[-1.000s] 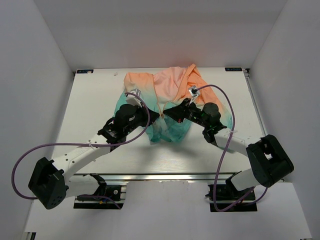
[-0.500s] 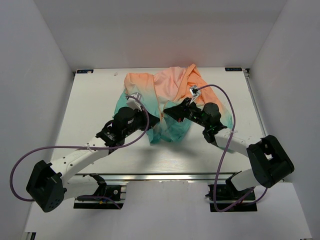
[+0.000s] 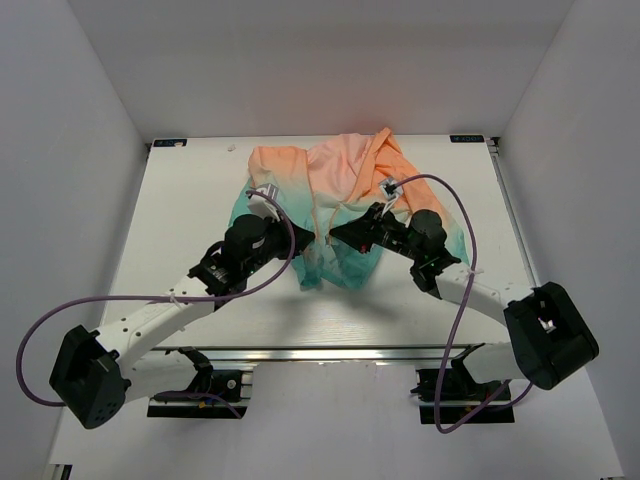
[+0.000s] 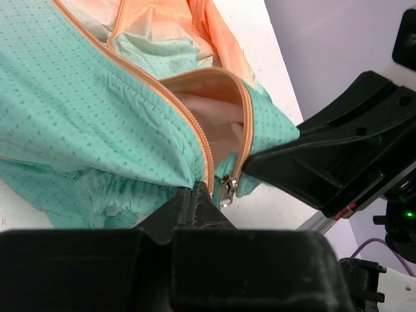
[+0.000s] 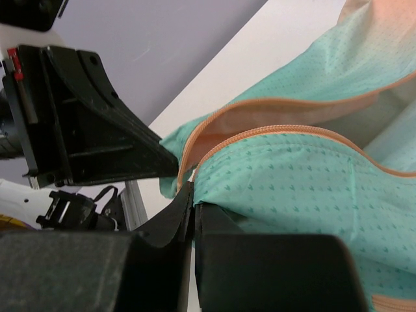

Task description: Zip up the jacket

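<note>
Jacket (image 3: 335, 190) on table (image 3: 180, 200), far-centre, teal hem (image 4: 84, 130) toward arms. Left gripper (image 4: 198, 190) pinches hem beside zipper slider (image 4: 227, 190); right gripper (image 5: 193, 192) pinches opposite edge, likely tensioning bottom so teeth align for zipping.

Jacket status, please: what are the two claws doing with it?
Left gripper shut on jacket hem beside zipper pull. Right gripper shut on other teal edge. Front open, pull at bottom. Nothing blocking.

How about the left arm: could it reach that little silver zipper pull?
Probably yes: the silver zipper pull hangs uncovered beside the left gripper, whose jaws seem shut on the peach-teal jacket.
</note>
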Action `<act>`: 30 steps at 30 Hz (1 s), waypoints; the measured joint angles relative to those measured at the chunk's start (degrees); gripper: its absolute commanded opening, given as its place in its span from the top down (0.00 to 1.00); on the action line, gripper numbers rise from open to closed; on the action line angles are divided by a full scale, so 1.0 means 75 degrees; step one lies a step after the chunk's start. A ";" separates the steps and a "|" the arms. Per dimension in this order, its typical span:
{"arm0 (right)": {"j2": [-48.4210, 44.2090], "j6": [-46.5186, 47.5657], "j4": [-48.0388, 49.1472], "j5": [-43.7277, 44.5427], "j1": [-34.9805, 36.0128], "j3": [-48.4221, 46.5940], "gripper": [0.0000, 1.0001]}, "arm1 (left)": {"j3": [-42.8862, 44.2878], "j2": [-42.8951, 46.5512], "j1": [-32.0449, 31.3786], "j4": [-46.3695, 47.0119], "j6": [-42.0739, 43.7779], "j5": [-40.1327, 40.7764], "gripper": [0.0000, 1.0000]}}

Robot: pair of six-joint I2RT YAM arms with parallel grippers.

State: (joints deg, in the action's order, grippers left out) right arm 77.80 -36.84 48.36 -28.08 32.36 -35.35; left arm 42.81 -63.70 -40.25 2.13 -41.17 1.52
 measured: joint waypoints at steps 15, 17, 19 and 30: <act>0.0111 -0.0067 -0.0198 -0.0627 0.0000 0.0023 1.00 | 0.0000 -0.0015 0.0000 0.0224 -0.0023 0.0058 1.00; 0.0210 -0.0096 -0.0195 -0.0699 0.0000 0.0020 1.00 | 0.0000 -0.0073 0.0000 0.0289 -0.0032 0.0044 1.00; 0.0277 -0.0128 -0.0195 -0.0737 0.0000 0.0017 1.00 | 0.0000 -0.0111 0.0000 0.0309 -0.0032 0.0026 1.00; 0.0286 -0.0309 0.0175 -0.0699 0.0000 0.0012 1.00 | 0.0000 -0.0181 0.0000 0.0358 -0.0055 -0.0017 1.00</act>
State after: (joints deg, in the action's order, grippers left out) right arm 79.94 -39.16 49.67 -33.32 32.36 -35.27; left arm 42.81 -65.06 -40.25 4.82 -41.58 1.39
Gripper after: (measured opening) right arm 0.015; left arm 0.009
